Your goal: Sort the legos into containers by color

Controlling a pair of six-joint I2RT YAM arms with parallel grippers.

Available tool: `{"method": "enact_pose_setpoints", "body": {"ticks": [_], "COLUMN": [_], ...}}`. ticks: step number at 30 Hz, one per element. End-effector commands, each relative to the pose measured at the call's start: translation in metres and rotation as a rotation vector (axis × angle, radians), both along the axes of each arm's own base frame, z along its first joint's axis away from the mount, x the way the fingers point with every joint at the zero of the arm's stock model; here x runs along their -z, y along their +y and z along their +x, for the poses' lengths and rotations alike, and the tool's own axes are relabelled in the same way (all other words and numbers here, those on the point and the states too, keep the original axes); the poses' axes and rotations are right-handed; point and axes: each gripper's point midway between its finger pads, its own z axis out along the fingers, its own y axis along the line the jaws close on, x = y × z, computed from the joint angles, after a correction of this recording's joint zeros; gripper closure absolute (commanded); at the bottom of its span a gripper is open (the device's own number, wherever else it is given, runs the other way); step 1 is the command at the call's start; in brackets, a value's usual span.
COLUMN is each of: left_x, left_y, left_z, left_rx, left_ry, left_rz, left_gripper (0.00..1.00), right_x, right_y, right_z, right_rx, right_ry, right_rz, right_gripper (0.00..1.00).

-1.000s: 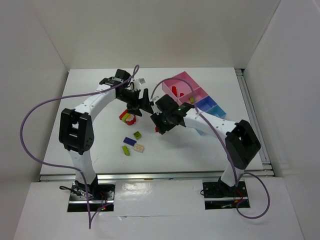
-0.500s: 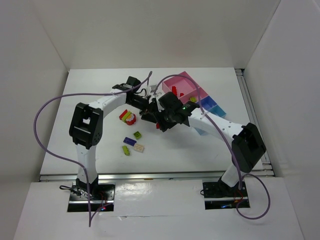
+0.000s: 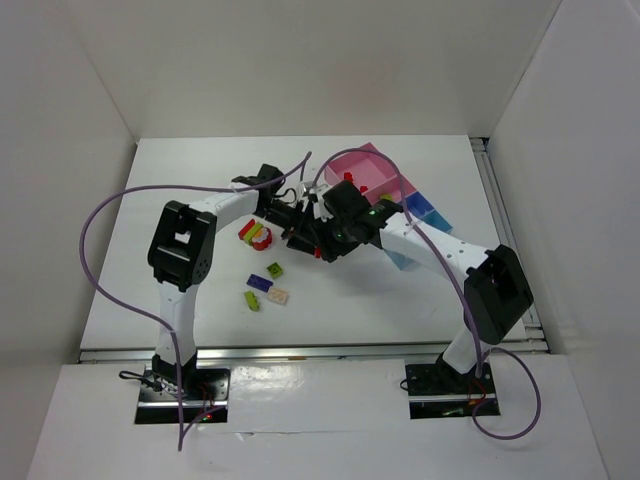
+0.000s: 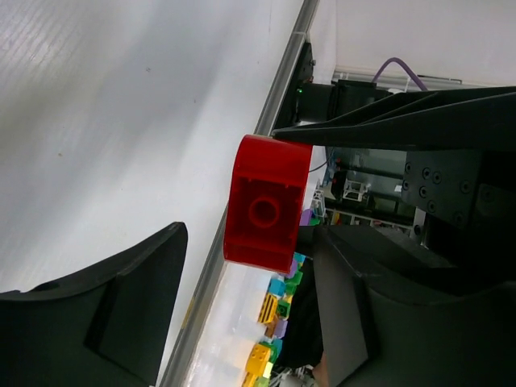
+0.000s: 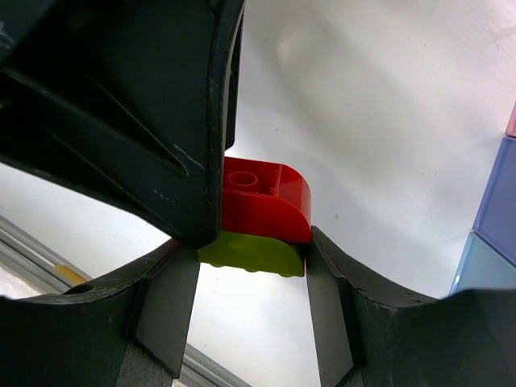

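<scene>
Well, red brick (image 5: 264, 202) atop lime brick (image 5: 250, 253)

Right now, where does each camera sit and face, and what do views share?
Top external: above and behind the bases, looking down on the white table and the pink-to-blue plastic boxes; left arm and right arm show.
Left wrist: wrist-mounted, looks past the left gripper at the red rounded plastic brick.
Right wrist: wrist-mounted, looks past the right gripper, shut on the lime green brick joined to it.
Shared: that red brick, both wrist views.
</scene>
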Motion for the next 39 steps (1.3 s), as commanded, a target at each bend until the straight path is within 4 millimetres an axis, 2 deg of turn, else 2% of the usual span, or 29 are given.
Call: {"method": "enact_pose_setpoints", "body": {"ticks": [1, 4, 7, 11, 12, 14, 15, 19, 22, 23, 24, 27, 29, 35, 38, 39], "left_x": [-0.008, -0.009, -0.009, -0.015, -0.019, -0.022, -0.024, -0.021, -0.022, -0.025, -0.026, -0.033, -0.032, -0.06, -0.063, -0.072], "left_y": [-0.002, -0.003, -0.003, -0.005, -0.006, -0.006, -0.007, 0.001, 0.011, 0.011, 0.021, 0.033, 0.035, 0.033, 0.031, 0.03], "left_z": [-0.008, -0.007, -0.008, -0.007, -0.005, -0.004, -0.002, 0.007, 0.026, 0.026, 0.033, 0.047, 0.057, 0.08, 0.09, 0.094], "left_rx": [0.052, 0.056, 0.06, 0.065, 0.068, 0.068, 0.066, 0.022, -0.039, -0.057, -0.097, -0.172, -0.211, -0.25, -0.252, -0.254], "left_ry": [-0.015, -0.025, -0.01, -0.015, -0.023, -0.032, -0.034, -0.012, -0.053, -0.038, -0.044, -0.052, -0.069, -0.13, -0.146, -0.161], "left_rz": [-0.06, -0.063, -0.076, -0.099, -0.111, -0.114, -0.115, -0.082, -0.065, -0.054, -0.044, -0.053, -0.059, -0.091, -0.1, -0.108], "left_gripper": [0.27, 0.37, 0.44, 0.59, 0.7, 0.81, 0.97, 1.0, 1.0, 1.0, 1.0, 1.0, 1.0, 1.0, 1.0, 1.0], "right_x": [-0.038, -0.034, -0.031, -0.032, -0.032, -0.028, -0.028, -0.032, -0.028, -0.024, -0.024, -0.027, -0.03, -0.03, -0.033, -0.038], "right_y": [0.0, 0.0, 0.001, 0.0, 0.0, -0.006, -0.006, -0.011, -0.017, -0.021, -0.022, -0.034, -0.039, -0.048, -0.063, -0.07], "right_z": [0.019, 0.019, 0.02, 0.022, 0.022, 0.024, 0.024, 0.023, 0.024, 0.025, 0.026, 0.031, 0.034, 0.037, 0.055, 0.062], "right_rx": [0.029, 0.036, 0.036, 0.044, 0.044, 0.059, 0.059, 0.081, 0.097, 0.115, 0.122, 0.156, 0.164, 0.187, 0.287, 0.348], "right_ry": [-0.102, -0.091, -0.084, -0.098, -0.098, -0.095, -0.095, -0.118, -0.114, -0.113, -0.119, -0.128, -0.144, -0.144, -0.17, -0.183], "right_rz": [0.062, 0.06, 0.054, 0.053, 0.053, 0.039, 0.039, 0.042, 0.027, 0.015, 0.008, -0.004, -0.011, -0.013, -0.017, -0.01], "right_gripper": [0.59, 0.59, 0.59, 0.59, 0.59, 0.59, 0.59, 0.59, 0.59, 0.59, 0.59, 0.59, 0.59, 0.59, 0.59, 0.59]}}
